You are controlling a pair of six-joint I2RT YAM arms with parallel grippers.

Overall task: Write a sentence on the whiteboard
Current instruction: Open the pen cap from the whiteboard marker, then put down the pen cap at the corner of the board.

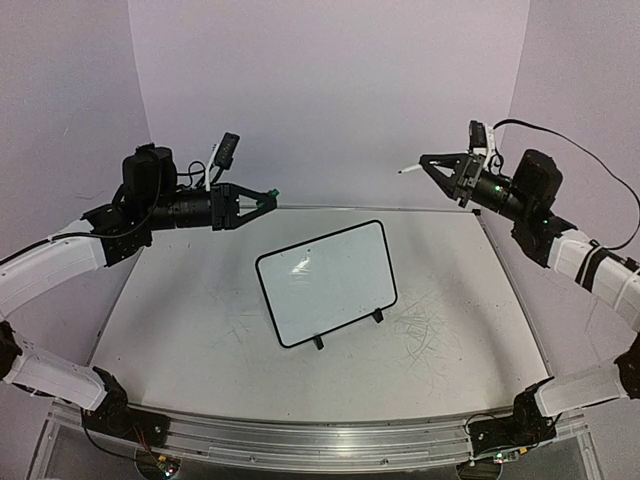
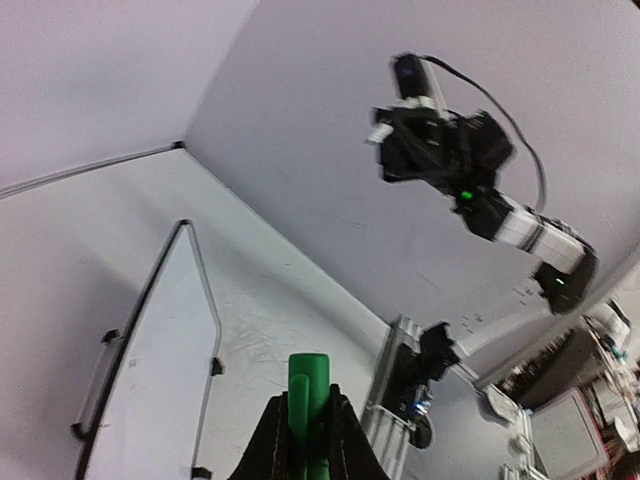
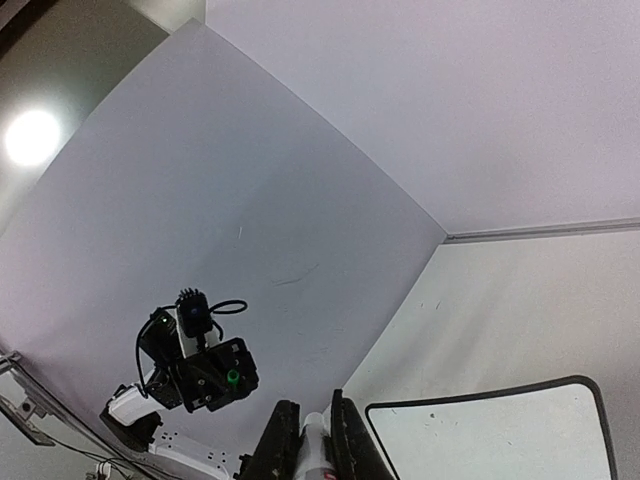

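Top external, whiteboard (image 1: 326,281) below jaws, left gripping green object (image 2: 308,400), right gripping white pen (image 3: 317,446)

Tabletop (image 1: 190,310) — white and heavily scuffed, with grey scribble marks densest toward its right front. An aluminium rail (image 1: 300,437) runs along the near edge. Pale lilac backdrop panels (image 1: 330,100) enclose the back and both sides, meeting the tabletop at a thin seam. A round bright light (image 3: 32,137) shows past one panel's upper edge. Blurred clutter (image 2: 585,400) lies beyond the rail — contents cannot be identified.
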